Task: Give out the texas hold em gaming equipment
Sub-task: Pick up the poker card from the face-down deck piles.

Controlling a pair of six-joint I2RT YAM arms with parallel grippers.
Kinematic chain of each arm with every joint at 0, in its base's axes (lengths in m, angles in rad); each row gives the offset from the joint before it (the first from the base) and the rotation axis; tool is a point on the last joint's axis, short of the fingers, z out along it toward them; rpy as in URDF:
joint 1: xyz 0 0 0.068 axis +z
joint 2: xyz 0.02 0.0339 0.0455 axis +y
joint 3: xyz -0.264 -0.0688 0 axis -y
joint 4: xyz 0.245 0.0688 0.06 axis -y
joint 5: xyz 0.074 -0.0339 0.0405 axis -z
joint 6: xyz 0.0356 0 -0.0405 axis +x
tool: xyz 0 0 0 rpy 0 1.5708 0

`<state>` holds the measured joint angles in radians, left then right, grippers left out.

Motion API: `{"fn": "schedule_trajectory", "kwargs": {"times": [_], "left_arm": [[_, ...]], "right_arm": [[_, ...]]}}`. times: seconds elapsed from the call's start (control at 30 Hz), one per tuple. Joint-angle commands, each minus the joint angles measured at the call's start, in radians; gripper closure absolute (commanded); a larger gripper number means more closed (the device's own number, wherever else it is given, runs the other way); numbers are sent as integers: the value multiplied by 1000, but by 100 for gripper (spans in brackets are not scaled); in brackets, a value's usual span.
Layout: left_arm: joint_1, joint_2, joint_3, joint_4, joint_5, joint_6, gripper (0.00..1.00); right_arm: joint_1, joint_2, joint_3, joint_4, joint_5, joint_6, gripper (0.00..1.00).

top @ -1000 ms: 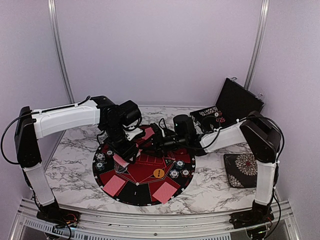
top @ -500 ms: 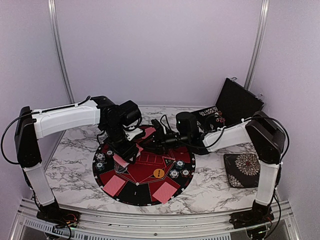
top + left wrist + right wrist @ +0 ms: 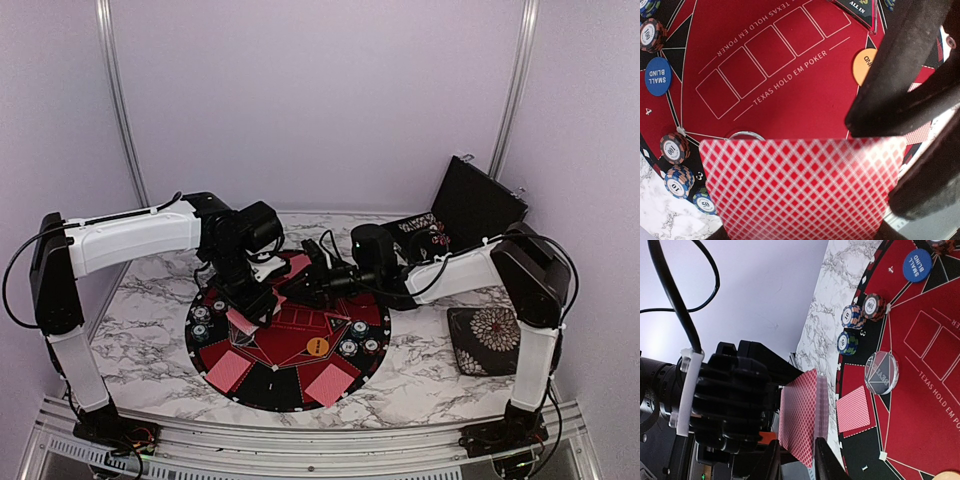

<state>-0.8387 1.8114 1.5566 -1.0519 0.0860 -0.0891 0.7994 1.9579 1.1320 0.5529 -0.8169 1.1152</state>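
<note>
My left gripper (image 3: pixel 248 314) is shut on a deck of red-backed playing cards (image 3: pixel 800 190) and holds it above the round poker mat (image 3: pixel 290 345). The right gripper (image 3: pixel 795 456) stands at the deck's (image 3: pixel 801 420) lower corner. Its jaws are narrowly apart, one finger on each side. Those dark fingers (image 3: pixel 900 75) cross the left wrist view. Two cards (image 3: pixel 229 370) (image 3: pixel 330 383) lie face down near the mat's front. Chip stacks (image 3: pixel 874 306) (image 3: pixel 674 147), a blue small-blind disc (image 3: pixel 658 80) and an orange disc (image 3: pixel 318 347) rest on the mat.
A clear dealer disc (image 3: pixel 881 372) and one face-down card (image 3: pixel 854 410) lie on the mat's left side. The black hinged case (image 3: pixel 470 205) stands open at the back right. A flower-patterned tray (image 3: pixel 483 340) sits on the marble table by the right arm.
The right gripper has edged slightly right and back at the deck and its jaws have narrowed around the deck's corner. The left arm and deck have stayed put.
</note>
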Motion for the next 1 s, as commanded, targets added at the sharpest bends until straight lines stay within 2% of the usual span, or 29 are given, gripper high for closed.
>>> {"fn": "schedule_trajectory", "kwargs": {"times": [0.0, 0.57, 0.97], "left_arm": [[0, 6, 11, -3, -2, 7, 54], [7, 8, 7, -1, -3, 9, 54], [7, 2, -10, 6, 0, 10, 55]], "right_arm": [[7, 10, 4, 27, 1, 3, 78], [14, 39, 38, 12, -8, -2, 84], [2, 18, 30, 1, 15, -6, 94]]}}
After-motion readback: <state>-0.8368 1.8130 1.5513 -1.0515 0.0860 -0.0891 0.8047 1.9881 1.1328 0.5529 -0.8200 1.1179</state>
